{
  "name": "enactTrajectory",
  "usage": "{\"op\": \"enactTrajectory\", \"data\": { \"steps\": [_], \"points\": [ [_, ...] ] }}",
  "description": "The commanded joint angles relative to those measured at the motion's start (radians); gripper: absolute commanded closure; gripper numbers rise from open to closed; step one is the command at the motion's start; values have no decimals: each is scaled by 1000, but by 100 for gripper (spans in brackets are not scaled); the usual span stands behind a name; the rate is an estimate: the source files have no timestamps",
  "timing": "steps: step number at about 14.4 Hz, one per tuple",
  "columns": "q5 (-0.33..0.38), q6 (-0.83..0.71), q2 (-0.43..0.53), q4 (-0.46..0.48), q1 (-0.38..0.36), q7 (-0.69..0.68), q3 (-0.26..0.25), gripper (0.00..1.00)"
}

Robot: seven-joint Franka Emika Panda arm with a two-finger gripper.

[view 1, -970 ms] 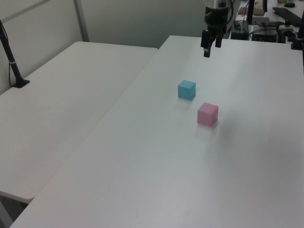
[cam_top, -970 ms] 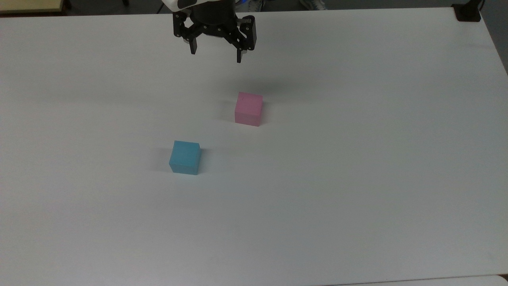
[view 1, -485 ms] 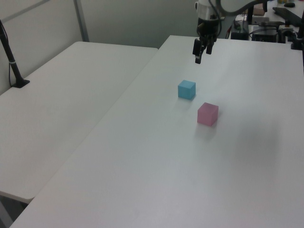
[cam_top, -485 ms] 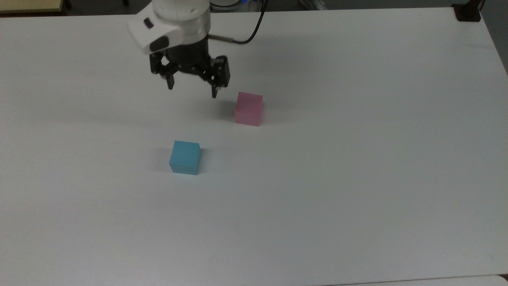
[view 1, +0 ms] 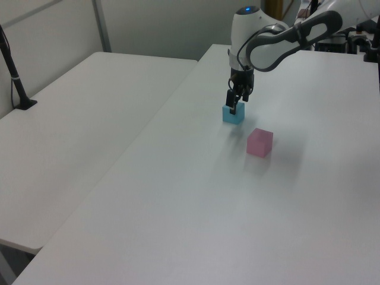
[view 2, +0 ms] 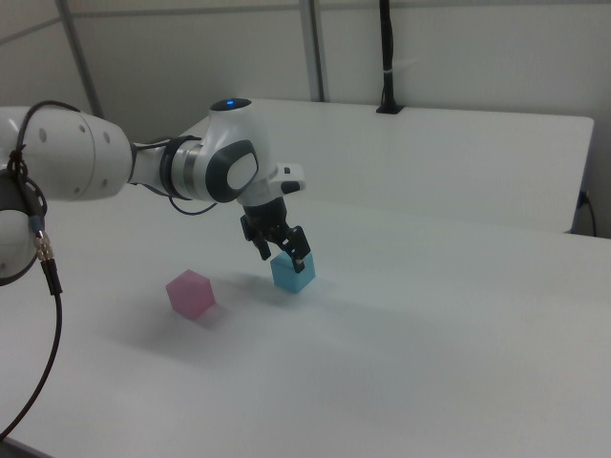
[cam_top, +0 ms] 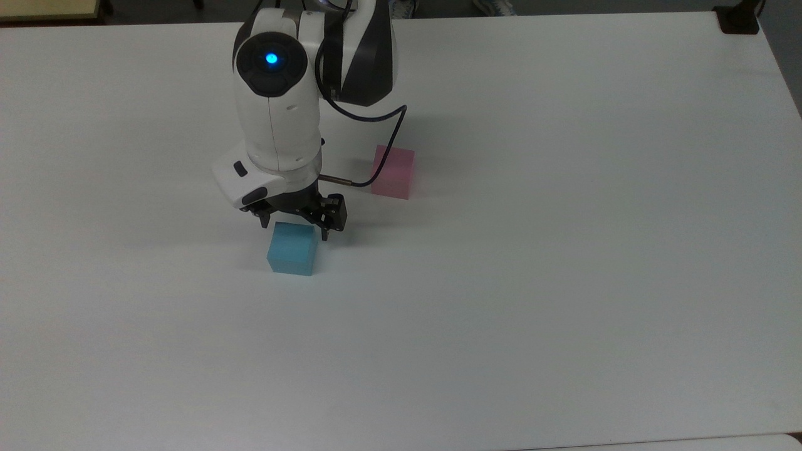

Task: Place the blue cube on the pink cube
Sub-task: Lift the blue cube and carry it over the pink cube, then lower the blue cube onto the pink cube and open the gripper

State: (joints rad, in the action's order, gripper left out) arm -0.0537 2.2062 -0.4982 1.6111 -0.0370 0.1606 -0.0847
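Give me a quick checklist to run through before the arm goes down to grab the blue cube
1. Tool open: ok, the fingers stand apart in the top view.
2. Tool lined up over the blue cube: ok in the top view, where the fingers sit on either side of its far edge; whether it is centred in depth, cannot tell.
3. Blue cube not yet held: ok, it rests flat on the table.
4. Pink cube bare on top and ready to be stacked on: ok, nothing lies on it.
5. Pink cube apart from the blue one: ok, bare table shows between them in the left view.
6. Cable off the pink cube: cannot tell, it crosses in front of it in the top view.
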Motion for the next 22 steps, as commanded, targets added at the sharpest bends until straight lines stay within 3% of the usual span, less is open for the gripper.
{"op": "enactTrajectory", "data": {
  "steps": [1, 3, 6, 7, 11, 15, 21, 22],
  "points": [
    [-17, 32, -19, -19, -4, -7, -3, 0],
    [-17, 81, -42, -19, -9, -6, 0, 1],
    [-17, 128, -56, -19, -12, -9, -1, 53],
    [-17, 124, -37, -19, -14, -13, -1, 61],
    [-17, -46, 168, 81, -104, -7, 9, 61],
    [-17, -114, 291, 231, -173, -4, 29, 58],
    [-17, -120, 366, 338, -182, 14, 36, 53],
    [-17, -132, 378, 351, -185, 16, 37, 45]
  ]
}}
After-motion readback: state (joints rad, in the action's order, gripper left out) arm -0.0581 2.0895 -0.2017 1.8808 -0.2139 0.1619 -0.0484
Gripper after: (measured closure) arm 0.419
